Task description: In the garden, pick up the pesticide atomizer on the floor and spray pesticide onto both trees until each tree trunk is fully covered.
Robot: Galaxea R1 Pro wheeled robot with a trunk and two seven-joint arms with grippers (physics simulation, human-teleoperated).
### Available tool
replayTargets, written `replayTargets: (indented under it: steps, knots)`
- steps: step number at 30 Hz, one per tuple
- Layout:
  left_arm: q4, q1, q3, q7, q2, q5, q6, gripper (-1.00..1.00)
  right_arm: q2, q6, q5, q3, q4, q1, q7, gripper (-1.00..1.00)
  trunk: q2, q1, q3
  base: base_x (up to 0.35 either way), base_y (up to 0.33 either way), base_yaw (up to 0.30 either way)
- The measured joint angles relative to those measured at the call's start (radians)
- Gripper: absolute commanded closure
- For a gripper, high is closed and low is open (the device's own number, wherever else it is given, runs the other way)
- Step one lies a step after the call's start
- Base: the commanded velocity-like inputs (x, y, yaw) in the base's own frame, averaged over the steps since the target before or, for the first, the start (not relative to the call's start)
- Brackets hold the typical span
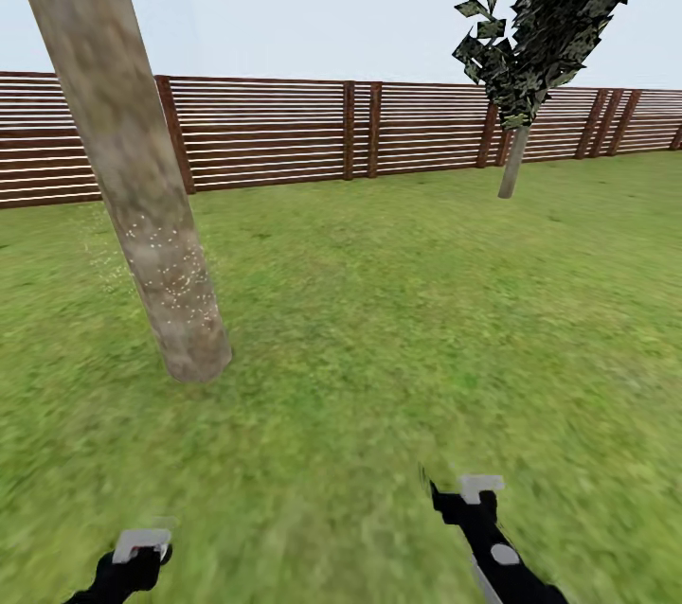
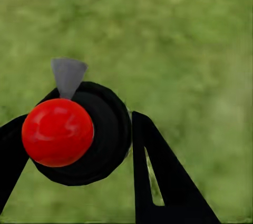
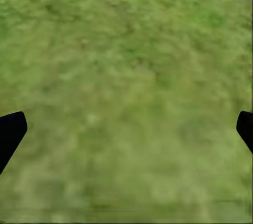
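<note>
Green grass lawn [image 1: 398, 320] across the whole foreground, bounded at the rear by brown horizontal-slat wooden fence [image 1: 275, 135]. Thick grey-brown mottled tree trunk [image 1: 128, 159] at left, leaning, rooted in the grass ahead of the left arm. Fine white specks of pesticide [image 1: 175, 277] scattered over the lower part of that trunk and faintly over the grass just beside it. Thin-trunked, dark-leaved tree [image 1: 530, 26] far right, close to the fence.

Left gripper [image 2: 89, 145]: closed around the pesticide atomizer [image 2: 79, 132], seen end-on in the left wrist view as a black round body with a red ball and a small grey tip; black fingers [image 2: 163, 176] on either side, touching the body. In the head view, low at left over the grass.

Right gripper [image 3: 126, 129]: fingers [image 3: 10, 132] spread wide apart, nothing between them but grass. In the head view, low at right, well apart from the trunk.
</note>
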State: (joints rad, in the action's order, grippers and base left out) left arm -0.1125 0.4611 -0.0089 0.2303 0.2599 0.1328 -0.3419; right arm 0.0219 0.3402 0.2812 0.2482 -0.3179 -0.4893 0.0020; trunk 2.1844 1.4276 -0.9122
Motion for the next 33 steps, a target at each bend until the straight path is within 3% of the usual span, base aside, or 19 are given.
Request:
replayTargets:
  steps: [3, 5, 7, 9, 25, 29, 33]
  knots:
    - [0.001, -0.046, -0.002, -0.031, -0.005, 0.044, -0.004, 1.00, -0.024, 0.043, -0.025, 0.003, 0.013, 0.073, 0.003, -1.00, 0.000, 0.000, 0.000, 0.000, 0.000, 0.000]
    - [0.005, -0.058, -0.002, -0.060, -0.015, 0.047, -0.006, 1.00, -0.028, 0.070, -0.026, 0.003, 0.022, 0.102, 0.005, -1.00, 0.000, 0.000, 0.000, 0.000, 0.000, 0.000]
    - [0.026, -0.072, -0.001, -0.121, -0.023, 0.046, -0.029, 1.00, -0.038, 0.077, -0.026, 0.003, 0.097, 0.112, 0.001, -1.00, 0.000, 0.000, 0.000, 0.000, 0.000, 0.000]
    - [0.039, -0.080, -0.002, -0.145, -0.025, 0.044, -0.042, 1.00, -0.039, 0.079, -0.025, 0.001, 0.163, 0.114, -0.003, -1.00, 0.000, 0.000, 0.000, 0.000, 0.000, 0.000]
    - [0.044, -0.083, -0.002, -0.151, -0.024, 0.050, -0.043, 1.00, -0.037, 0.079, -0.021, 0.000, 0.195, 0.116, 0.002, -1.00, 0.000, 0.000, 0.000, 0.000, 0.000, 0.000]
    - [0.044, -0.083, -0.002, -0.151, -0.024, 0.050, -0.044, 1.00, -0.034, 0.079, -0.020, -0.001, 0.270, 0.116, 0.001, -1.00, 0.000, 0.000, 0.000, 0.000, 0.000, 0.000]
    - [0.044, -0.083, -0.002, -0.151, -0.024, 0.050, -0.044, 1.00, -0.034, 0.078, -0.021, 0.000, 0.286, 0.117, -0.002, -1.00, 0.000, 0.000, 0.000, 0.000, 0.000, 0.000]
